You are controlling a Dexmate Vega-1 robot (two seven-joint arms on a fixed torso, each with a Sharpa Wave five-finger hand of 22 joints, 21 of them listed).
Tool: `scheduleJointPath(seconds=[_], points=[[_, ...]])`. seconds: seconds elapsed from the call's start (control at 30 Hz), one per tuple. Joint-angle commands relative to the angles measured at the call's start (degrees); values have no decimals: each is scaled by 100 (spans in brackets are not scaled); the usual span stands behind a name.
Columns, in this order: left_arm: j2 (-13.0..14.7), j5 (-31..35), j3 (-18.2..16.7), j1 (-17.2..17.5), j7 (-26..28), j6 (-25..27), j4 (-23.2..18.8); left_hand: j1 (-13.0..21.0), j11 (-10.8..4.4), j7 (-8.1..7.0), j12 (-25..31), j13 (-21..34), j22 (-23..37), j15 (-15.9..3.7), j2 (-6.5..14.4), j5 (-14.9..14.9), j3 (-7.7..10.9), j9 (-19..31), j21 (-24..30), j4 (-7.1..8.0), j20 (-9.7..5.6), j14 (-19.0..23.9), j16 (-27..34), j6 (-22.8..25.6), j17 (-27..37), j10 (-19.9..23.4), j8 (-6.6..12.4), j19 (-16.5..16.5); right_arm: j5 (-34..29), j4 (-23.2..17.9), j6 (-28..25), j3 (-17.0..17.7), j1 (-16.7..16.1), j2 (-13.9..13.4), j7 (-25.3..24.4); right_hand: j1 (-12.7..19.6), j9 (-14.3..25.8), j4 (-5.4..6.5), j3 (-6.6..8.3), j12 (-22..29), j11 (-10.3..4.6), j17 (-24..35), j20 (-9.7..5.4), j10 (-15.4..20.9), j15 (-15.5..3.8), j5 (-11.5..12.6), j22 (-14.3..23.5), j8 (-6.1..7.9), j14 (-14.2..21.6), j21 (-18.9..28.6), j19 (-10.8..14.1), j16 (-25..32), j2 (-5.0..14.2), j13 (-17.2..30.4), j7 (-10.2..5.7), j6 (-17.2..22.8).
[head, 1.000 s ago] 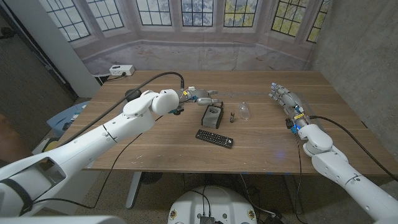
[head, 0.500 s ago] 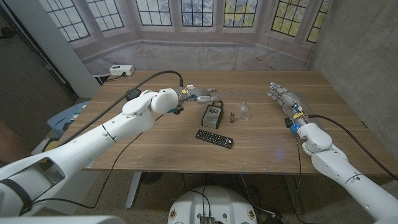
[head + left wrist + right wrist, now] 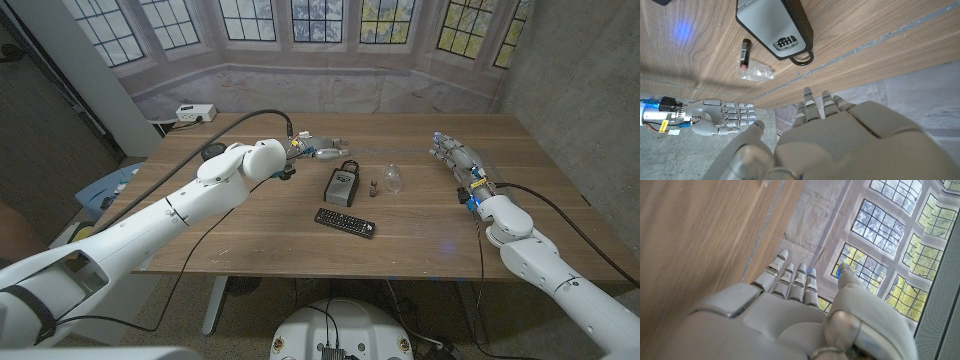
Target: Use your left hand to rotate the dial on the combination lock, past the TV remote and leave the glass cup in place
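Observation:
The grey combination lock (image 3: 341, 185) lies at mid-table with its shackle toward the far side. Its dials (image 3: 785, 42) and shackle (image 3: 802, 57) show in the left wrist view. My left hand (image 3: 320, 152) hovers just beyond the shackle end with fingers stretched out, holding nothing, and is apart from the lock. In the left wrist view the left hand (image 3: 840, 135) is seen from behind. The black TV remote (image 3: 345, 222) lies nearer than the lock. The clear glass cup (image 3: 394, 177) stands right of it. My right hand (image 3: 455, 155) waits far right with fingers straight.
A small brown cylinder (image 3: 373, 188) stands between the lock and the cup and lies by the cup in the left wrist view (image 3: 744, 51). A white power strip (image 3: 196, 113) sits at the far left corner. A black cable runs along my left arm.
My left hand has drawn back slightly from the lock's shackle end toward the far side. The lock, remote, cup and right hand stay where they were.

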Motion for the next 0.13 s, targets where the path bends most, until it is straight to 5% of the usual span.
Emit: scheduleJointPath(seconds=[0.03,0.13], points=[[-199,-219,122,-237,154,-176,425,28,48,-4,-29,-10,7,23,9,-22,63,21,-11,4,92,-153,-18,387,17,-224,72,-47,58,107,-111,-77,88,75,19,8,13,46,3,23,20,11,-42,50,-112,14,22,16,10,33,42,15,9,19,-2,42],[-226,-211,167,-287,235,-269,556,24,154,0,-34,-10,8,64,9,-22,69,22,-11,7,121,-216,-22,404,17,-327,41,-57,51,195,-107,-131,142,131,47,7,13,47,3,26,18,11,-39,55,-112,14,22,17,11,33,41,15,9,19,-2,43]])
